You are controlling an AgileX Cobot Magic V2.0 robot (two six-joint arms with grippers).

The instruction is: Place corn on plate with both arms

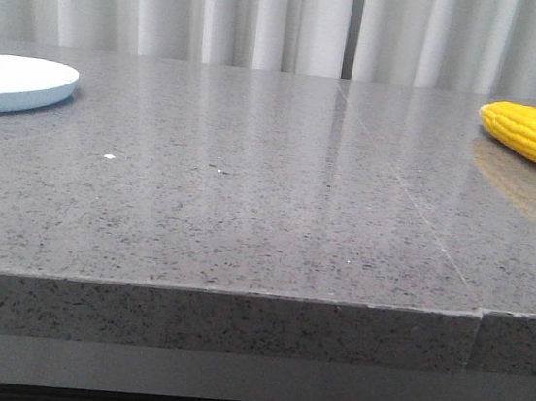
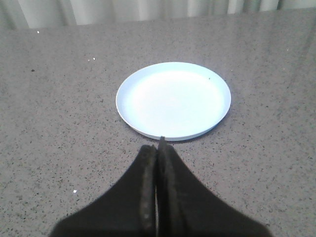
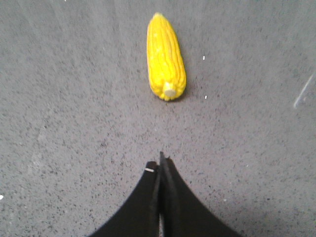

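Pale curtains hang behind a speckled grey stone counter (image 1: 247, 208), where the bright yellow, tapered cob of corn (image 3: 166, 57) lies on bare stone ahead of the right tool (image 3: 159, 165), its pale stub end pointing back at the fingertips. Ahead of the left tool (image 2: 158, 148) sits the round, shallow, bluish-white plate (image 2: 173, 99), with nothing on it. Both tools are pressed closed and hold nothing, so by my reading no part of the task is done: grasping, carrying and placing all remain.

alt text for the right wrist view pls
A bright yellow cob of corn lies on a speckled grey stone tabletop, its pale stub end facing the camera. The right arm's black gripper, jaws shut and empty, sits short of the cob, not touching it.
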